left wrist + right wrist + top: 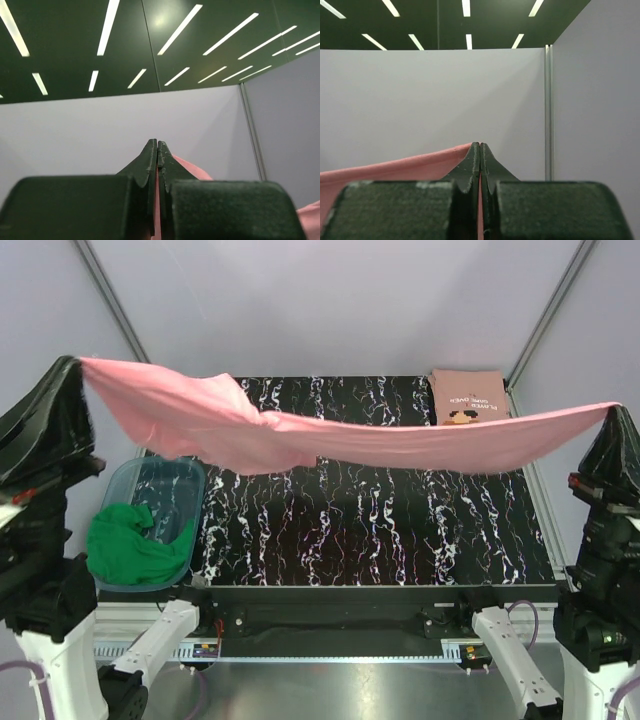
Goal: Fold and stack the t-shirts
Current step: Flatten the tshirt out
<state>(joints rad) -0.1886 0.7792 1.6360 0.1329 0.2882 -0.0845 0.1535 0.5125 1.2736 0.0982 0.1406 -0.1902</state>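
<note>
As my left gripper (157, 146) and right gripper (480, 146) each clamp shut on one end, I see the pink t-shirt (300, 440) hanging stretched between them above the table (380, 540); the salmon t-shirt (468, 397) lies folded at its far right corner.

tee (400, 445) above table (350, 530), bin (196, 478) at left

text: white lettering on folded dull salmon cloth t-shirt (469, 395) | legible: partly, I can read "GAME OVER"
</note>
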